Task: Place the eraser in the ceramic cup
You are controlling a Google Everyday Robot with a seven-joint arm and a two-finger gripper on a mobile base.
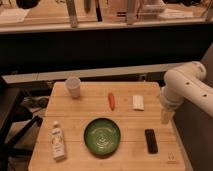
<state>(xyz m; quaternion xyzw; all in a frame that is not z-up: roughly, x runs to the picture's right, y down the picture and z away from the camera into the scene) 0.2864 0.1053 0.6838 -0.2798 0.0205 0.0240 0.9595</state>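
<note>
Behind the wooden worktop (75, 117) I see a dark wall band under a pale ledge (100, 25), with some blurred shapes above it that I cannot make out. I count six loose things on the worktop, one of each kind.

Along the far side there are three:
- One ceramic cup (73, 86) stands upright near the far left corner. It is plain and whitish, has no handle and narrows a little toward its base.
- One small red-orange stick (111, 100) lies near the middle, pointing away from me.
- One white block (138, 102) lies to the right of the stick.

Along the near side there are three more:
- One white bottle (58, 141) lies flat on the left.
- One green bowl (102, 135) sits in the centre, wide and round.
- One eraser (151, 140) lies to the right of the bowl.

The eraser is a flat black slab with rounded corners. It lies with its long side running front to back, close to the right edge of the worktop. It is near the bowl but not touching it, and well apart from the cup, which sits diagonally across from it.

The single white arm (185, 85) comes in from the right and bends downward. Its end effector (165, 119) hangs at the right edge of the worktop, beyond the eraser and to the right of the white block. It touches neither of them and holds nothing that I can see. I cannot tell whether it is set wide or narrow.
</note>
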